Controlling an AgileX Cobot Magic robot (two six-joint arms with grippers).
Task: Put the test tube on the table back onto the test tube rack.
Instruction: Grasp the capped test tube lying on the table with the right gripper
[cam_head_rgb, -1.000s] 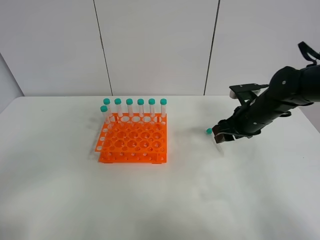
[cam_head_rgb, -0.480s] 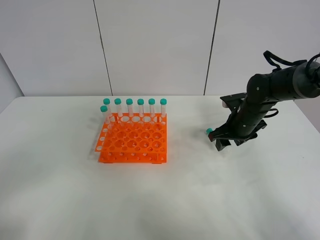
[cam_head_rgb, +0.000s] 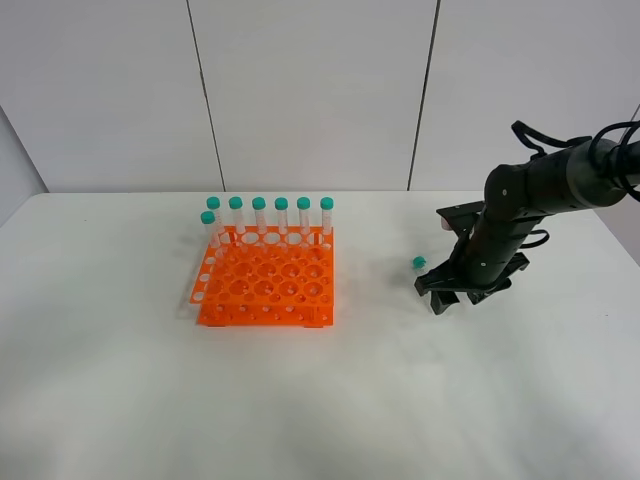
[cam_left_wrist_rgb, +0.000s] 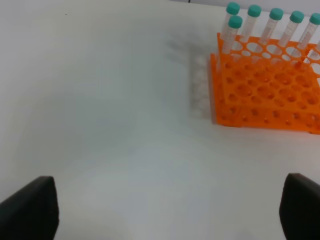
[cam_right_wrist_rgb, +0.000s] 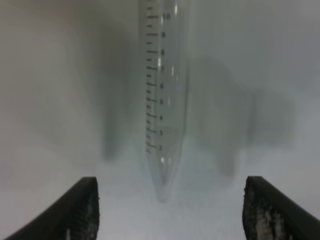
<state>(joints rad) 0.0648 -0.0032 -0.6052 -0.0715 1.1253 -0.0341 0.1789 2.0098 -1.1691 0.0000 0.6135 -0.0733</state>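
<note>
1. The table: white and matte. It fills both wrist views, and in the high view its near edge and both sides are cut off.
2. The right arm: black, coming in from the right of the high view. Its base is out of frame.
3. The test tube rack: orange, left of centre on the table, well apart from the right arm. In the left wrist view one side of it runs off the frame.
4. The right gripper: low over the table. In the high view the jaws show below its body. The right wrist view shows them spread wide, with fingers either side of the tube's tip and a gap on both sides, so it grasps nothing. We cannot tell if the tips touch the table.
5. The left gripper: we see only two dark, blurred finger ends at the frame corners. The jaws are spread wide with only table between them.
6. The seven tubes: upright in the rack, six along the back row and one a row forward at the left end. The clear bodies are hard to make out, so we count by caps.
7. The test tube: lying on the table to the right of the rack, its tip between the right gripper's jaws. Its upper end is cut off in the right wrist view, and the printed marks are blurred.
8. Its cap: teal, just beside the right gripper. It is the only part of that tube that is plain in the high view.
</note>
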